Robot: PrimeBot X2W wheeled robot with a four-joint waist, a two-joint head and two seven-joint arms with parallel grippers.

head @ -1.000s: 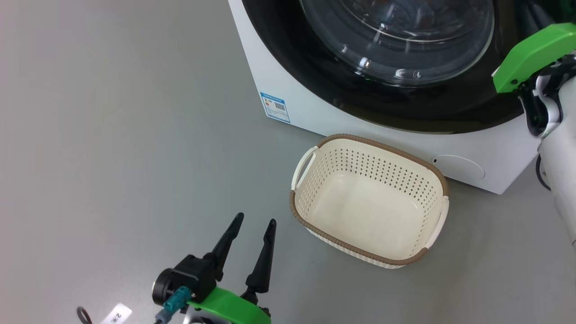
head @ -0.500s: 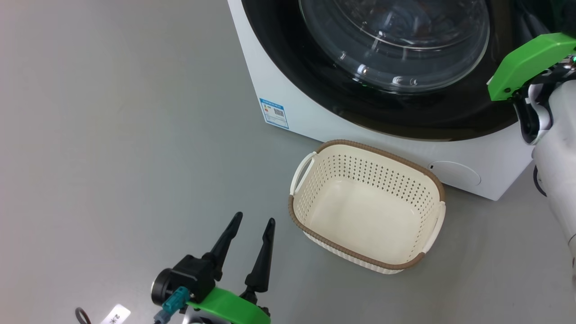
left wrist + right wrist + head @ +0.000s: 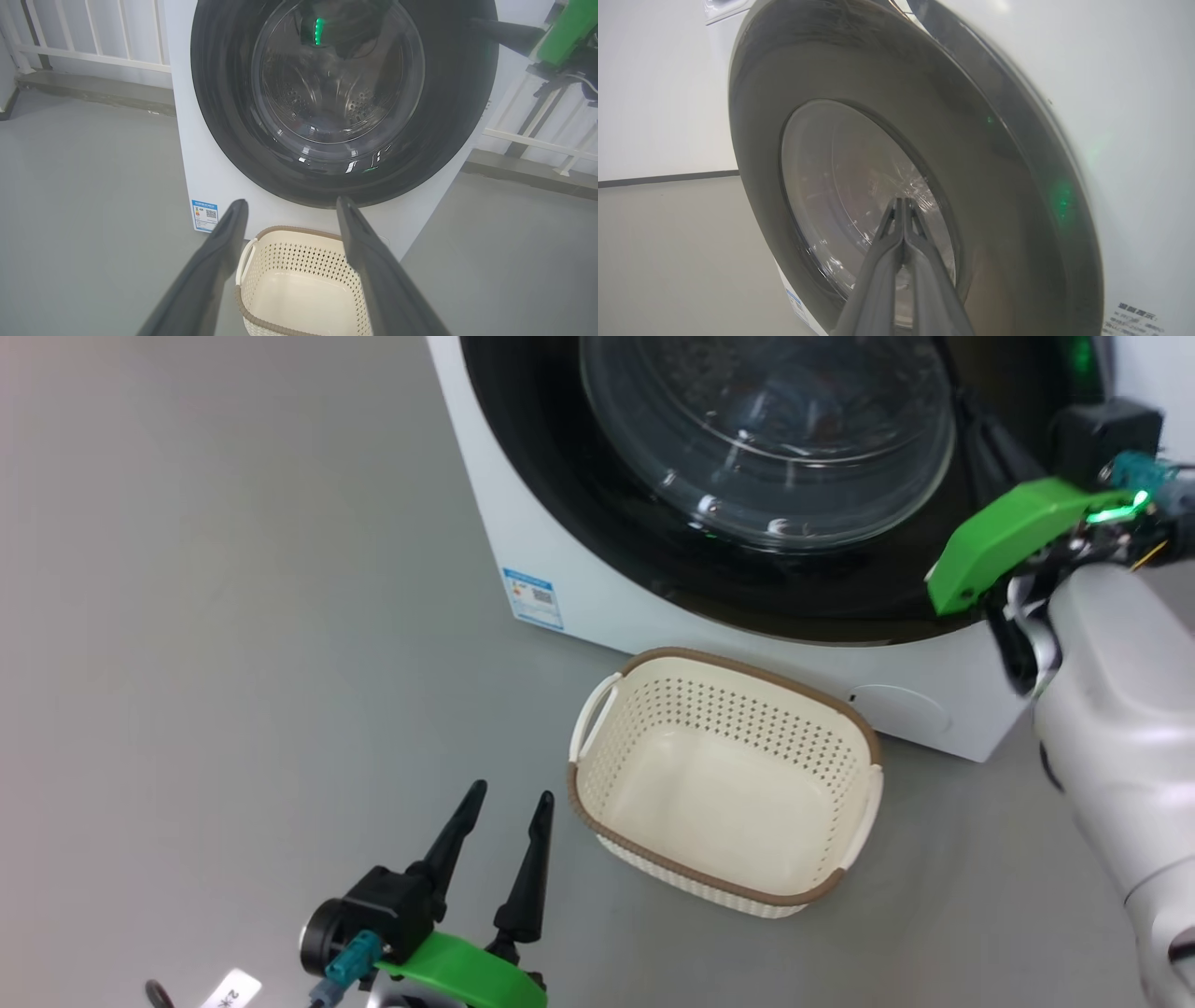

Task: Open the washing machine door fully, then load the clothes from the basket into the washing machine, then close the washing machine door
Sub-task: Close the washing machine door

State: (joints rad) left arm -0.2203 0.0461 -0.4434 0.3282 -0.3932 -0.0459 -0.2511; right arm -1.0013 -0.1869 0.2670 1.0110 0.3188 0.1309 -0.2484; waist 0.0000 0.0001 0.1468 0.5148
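One left gripper [image 3: 512, 791] is held nearest, above the floor, its two fingers spread wide with nothing between them. One basket [image 3: 747, 665] is set just beyond, on the floor before the one washer [image 3: 607, 616]. One door [image 3: 766, 429] (glass-centred) lies against the washer front. One right gripper [image 3: 899, 200] is pinched together, empty, by the door's right side.

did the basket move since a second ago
No. The basket still sits the same way against the blue label and filter cap on the washing machine; the whole view shifted instead.
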